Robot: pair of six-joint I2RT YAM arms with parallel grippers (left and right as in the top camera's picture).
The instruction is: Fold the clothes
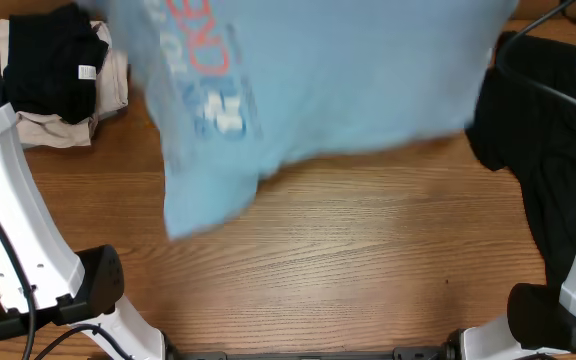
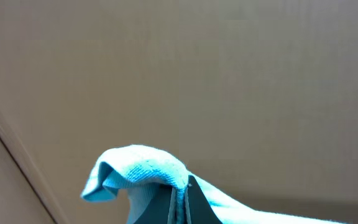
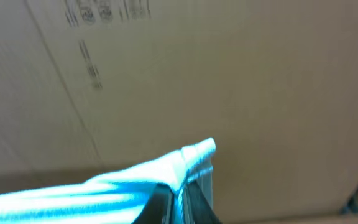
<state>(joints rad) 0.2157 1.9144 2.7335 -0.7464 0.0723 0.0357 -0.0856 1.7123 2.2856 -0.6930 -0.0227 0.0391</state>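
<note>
Holding the light blue cloth T-shirt [image 1: 368, 80] spread left-to-right across the frame's top, our left claw [image 2: 180, 202] and right claw [image 3: 180, 198] each clamp an edge. It hangs above the wooden desk [image 1: 368, 260].

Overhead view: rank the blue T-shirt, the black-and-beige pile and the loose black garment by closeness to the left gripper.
1. The blue T-shirt, clamped in the left gripper, which is outside the overhead view.
2. The black-and-beige pile, back left.
3. The loose black garment, right side.
</note>
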